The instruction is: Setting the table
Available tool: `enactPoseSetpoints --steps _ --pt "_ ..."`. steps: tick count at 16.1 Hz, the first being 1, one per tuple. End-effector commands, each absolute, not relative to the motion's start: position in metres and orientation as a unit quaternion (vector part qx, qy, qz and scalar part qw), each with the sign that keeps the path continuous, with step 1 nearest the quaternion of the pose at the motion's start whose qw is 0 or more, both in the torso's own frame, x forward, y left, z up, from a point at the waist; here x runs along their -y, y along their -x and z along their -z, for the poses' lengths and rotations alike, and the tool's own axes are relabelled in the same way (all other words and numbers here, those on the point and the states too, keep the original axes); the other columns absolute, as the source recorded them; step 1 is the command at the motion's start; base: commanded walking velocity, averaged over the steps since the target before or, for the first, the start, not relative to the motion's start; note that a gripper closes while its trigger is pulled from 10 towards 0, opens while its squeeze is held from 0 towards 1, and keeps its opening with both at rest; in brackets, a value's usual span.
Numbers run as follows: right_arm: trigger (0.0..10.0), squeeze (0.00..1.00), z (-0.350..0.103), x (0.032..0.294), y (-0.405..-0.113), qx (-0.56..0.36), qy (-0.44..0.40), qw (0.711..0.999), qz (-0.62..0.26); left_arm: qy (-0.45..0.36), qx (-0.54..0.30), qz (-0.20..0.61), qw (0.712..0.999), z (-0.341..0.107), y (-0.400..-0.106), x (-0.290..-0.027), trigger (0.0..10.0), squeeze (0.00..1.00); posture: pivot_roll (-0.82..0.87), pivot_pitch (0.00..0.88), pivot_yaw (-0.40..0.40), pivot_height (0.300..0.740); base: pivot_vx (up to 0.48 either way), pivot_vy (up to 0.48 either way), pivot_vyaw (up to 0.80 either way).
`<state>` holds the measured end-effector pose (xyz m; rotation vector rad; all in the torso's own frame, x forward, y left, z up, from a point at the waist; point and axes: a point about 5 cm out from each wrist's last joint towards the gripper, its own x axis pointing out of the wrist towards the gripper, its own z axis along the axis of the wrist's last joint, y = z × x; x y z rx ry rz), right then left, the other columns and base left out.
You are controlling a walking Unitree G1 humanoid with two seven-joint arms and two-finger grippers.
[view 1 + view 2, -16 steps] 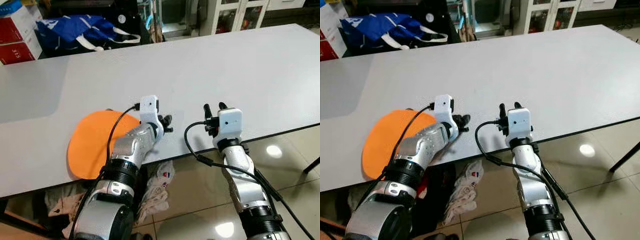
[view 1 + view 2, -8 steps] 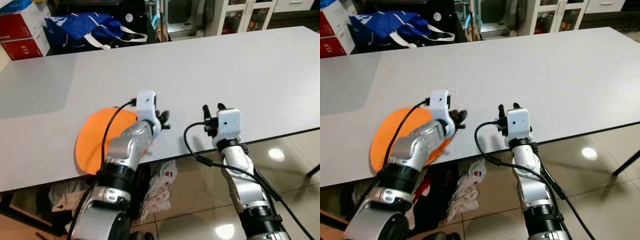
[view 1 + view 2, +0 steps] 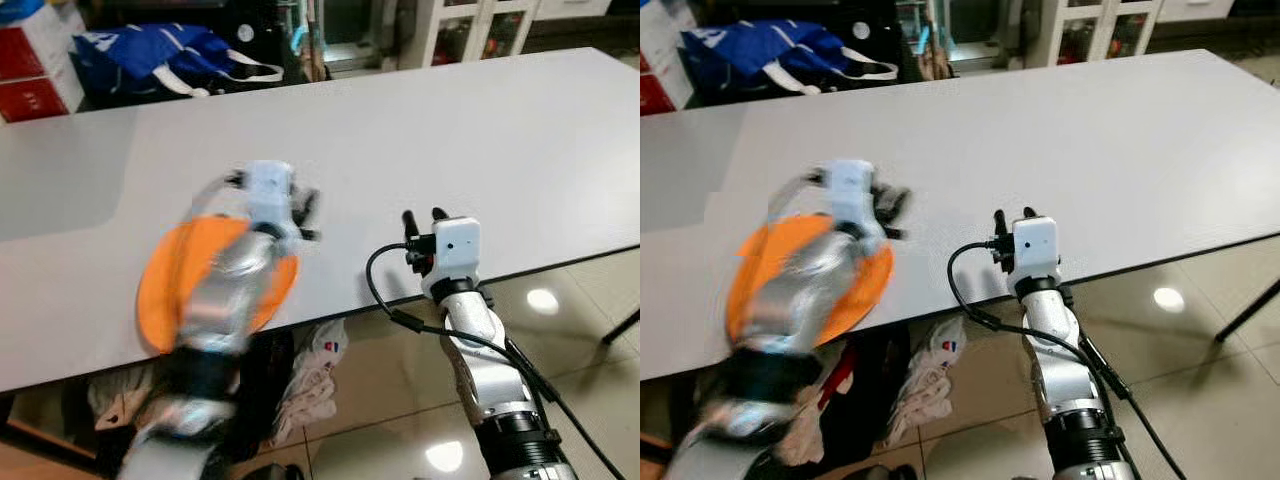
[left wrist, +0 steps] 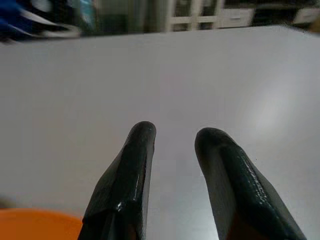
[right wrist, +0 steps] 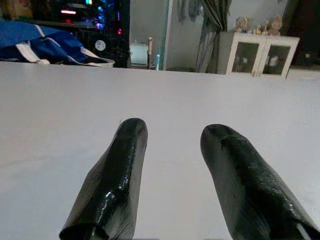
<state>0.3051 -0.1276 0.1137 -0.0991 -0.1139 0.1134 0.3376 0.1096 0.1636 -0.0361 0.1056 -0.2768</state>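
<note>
Likely thin, light and floppy, the orange placemat point(image 3: 165, 285) is best pinched at its counter point(image 3: 480, 130) edge overhang — left gripper point(image 4: 175, 137) and right gripper point(image 5: 170, 130) are both spread, empty

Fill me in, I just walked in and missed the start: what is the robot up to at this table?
It is setting the table, and a flat round orange placemat lies at the near edge of the long white table. The left gripper hangs above the tabletop just beyond the placemat, blurred by motion, fingers apart and empty. The right gripper sits at the near edge further right, also open and empty. A blue bag lies behind the table.
</note>
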Motion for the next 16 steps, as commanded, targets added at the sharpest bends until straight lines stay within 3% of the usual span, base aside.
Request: enactPoseSetpoints --steps 1,4,7,16 --pt "10.0 0.00 -0.112 0.125 -0.305 0.039 -0.001 0.997 -0.065 -0.010 -0.053 0.104 0.993 -0.158 -0.328 -0.136 10.0 0.00 -0.09 0.019 0.069 0.740 0.000 0.000 0.00" --pt "10.0 0.00 -0.108 0.113 -0.307 0.017 -0.049 0.993 -0.104 -0.048 -0.059 0.030 0.997 -0.151 -0.308 -0.185 10.0 0.00 -0.05 0.026 0.059 0.740 0.000 0.000 0.00" --pt "10.0 0.00 -0.099 0.097 -0.312 -0.028 -0.116 0.983 -0.141 -0.058 -0.051 -0.018 0.997 -0.161 -0.290 -0.213 10.0 0.00 0.00 0.026 0.030 0.740 0.000 0.000 0.00" --pt "10.0 0.00 -0.097 0.054 -0.325 -0.093 -0.235 0.941 -0.226 -0.052 -0.030 -0.035 0.998 -0.176 -0.290 -0.214 10.0 0.00 0.01 0.000 0.003 0.740 0.000 0.000 0.00"
